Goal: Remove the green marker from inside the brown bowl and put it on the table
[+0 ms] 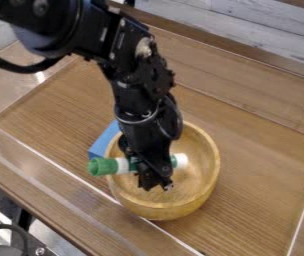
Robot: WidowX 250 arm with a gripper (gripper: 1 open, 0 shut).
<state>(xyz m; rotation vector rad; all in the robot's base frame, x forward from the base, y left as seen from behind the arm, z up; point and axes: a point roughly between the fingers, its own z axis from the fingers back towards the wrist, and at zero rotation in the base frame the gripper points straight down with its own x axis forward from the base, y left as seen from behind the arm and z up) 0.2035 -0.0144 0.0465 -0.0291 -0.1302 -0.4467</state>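
Observation:
The brown bowl (pixel 182 207) sits on the table (pixel 61 105) near its front edge. The green marker (pixel 111 166) lies roughly level across the bowl. Its green cap pokes out over the left rim and its white barrel reaches toward the bowl's middle. My gripper (pixel 152 174) points straight down into the bowl and is shut on the marker's barrel. The black fingers hide the middle of the marker, and the arm covers the bowl's back rim.
A blue block (pixel 104 142) lies on the table against the bowl's left side, behind the marker's cap. Clear acrylic walls (pixel 28 175) run along the table's front and left edges. Bare tabletop stretches to the left of the bowl and behind it.

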